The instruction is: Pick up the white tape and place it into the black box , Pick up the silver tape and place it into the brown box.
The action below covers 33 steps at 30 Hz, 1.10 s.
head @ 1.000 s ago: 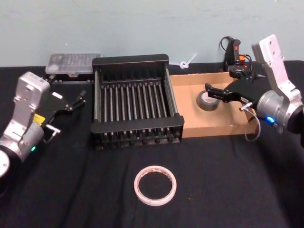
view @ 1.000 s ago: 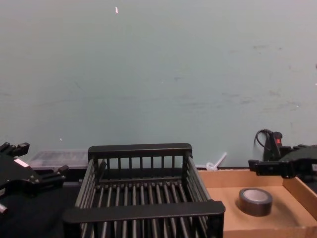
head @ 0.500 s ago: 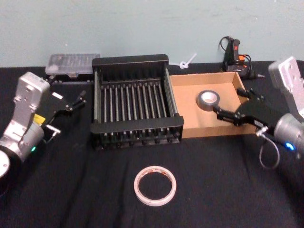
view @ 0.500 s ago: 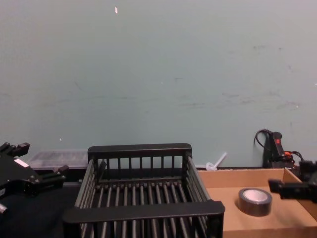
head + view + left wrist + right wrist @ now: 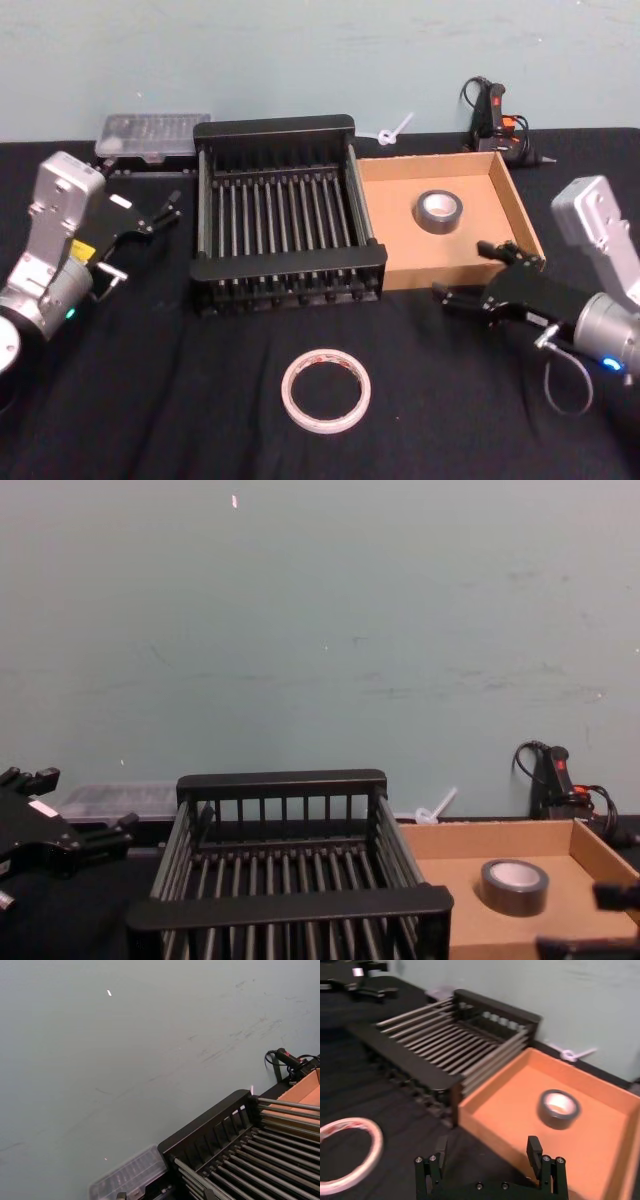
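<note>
Inside the brown box [image 5: 400, 245], toward its far half, the silver tape [image 5: 439, 210] lies flat with its pale core facing up, touching none of the walls. The right gripper [image 5: 478, 273] hovers near the box's front right corner, over the black cloth, its fingers spread wide and holding nothing. The white tape [image 5: 326, 389] lies flat on the cloth in front of the black box [image 5: 280, 272], well apart from it. The black box stands just beside the brown box, on its left, and seems to touch it. The left gripper [image 5: 167, 210] is parked off to the left of the black box, its fingers spread wide and empty, as far as the head view lets one judge.
</note>
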Each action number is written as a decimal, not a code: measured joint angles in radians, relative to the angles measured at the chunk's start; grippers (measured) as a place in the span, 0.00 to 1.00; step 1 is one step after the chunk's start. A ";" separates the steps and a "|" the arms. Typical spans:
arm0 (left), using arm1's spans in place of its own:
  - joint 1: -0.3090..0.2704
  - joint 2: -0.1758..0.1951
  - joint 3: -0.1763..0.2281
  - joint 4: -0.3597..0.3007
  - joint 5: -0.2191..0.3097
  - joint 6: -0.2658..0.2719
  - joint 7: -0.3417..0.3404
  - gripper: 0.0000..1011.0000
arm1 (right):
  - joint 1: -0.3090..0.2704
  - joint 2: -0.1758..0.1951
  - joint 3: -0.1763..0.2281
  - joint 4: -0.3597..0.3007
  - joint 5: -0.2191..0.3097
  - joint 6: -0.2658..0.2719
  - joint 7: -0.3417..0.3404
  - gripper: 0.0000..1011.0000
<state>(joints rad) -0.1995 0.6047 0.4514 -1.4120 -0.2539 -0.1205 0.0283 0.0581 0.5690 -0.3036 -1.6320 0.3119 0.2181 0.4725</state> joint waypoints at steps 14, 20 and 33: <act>0.000 0.000 0.000 0.000 0.000 0.000 0.000 0.99 | 0.087 -0.006 -0.143 0.055 0.002 -0.051 0.123 0.99; 0.000 0.000 0.000 0.000 0.000 0.000 0.000 0.99 | 0.123 -0.018 -0.194 0.093 0.008 -0.087 0.172 0.99; 0.000 0.000 0.000 0.000 0.000 0.000 0.000 0.99 | 0.179 -0.040 -0.279 0.158 0.009 -0.099 0.211 0.99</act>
<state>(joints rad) -0.1995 0.6047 0.4514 -1.4120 -0.2539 -0.1205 0.0283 0.2367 0.5288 -0.5821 -1.4740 0.3209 0.1187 0.6835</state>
